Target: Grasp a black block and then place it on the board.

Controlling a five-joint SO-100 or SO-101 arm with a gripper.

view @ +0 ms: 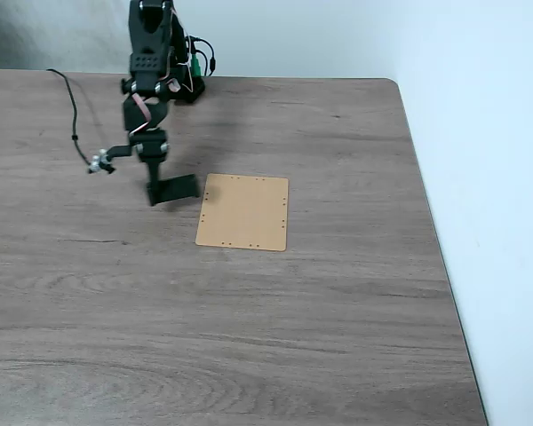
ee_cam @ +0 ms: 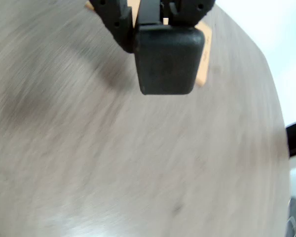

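In the fixed view my gripper (view: 152, 195) points down just left of the board (view: 242, 211), a thin tan sheet with small holes lying flat on the table. It is shut on one end of the black block (view: 176, 188), which sticks out to the right toward the board's left edge. In the blurred wrist view the block (ee_cam: 166, 59) fills the top centre as a dark rounded end clamped in my gripper (ee_cam: 149, 17). A strip of the tan board (ee_cam: 203, 61) peeks out behind it. The block's shadow falls on the wood to its left.
A black cable (view: 71, 106) runs down the table's left side to a small camera mounted on the arm. The wood-grain table's right edge (view: 431, 231) borders a pale surface. Open tabletop stretches in front of the board.
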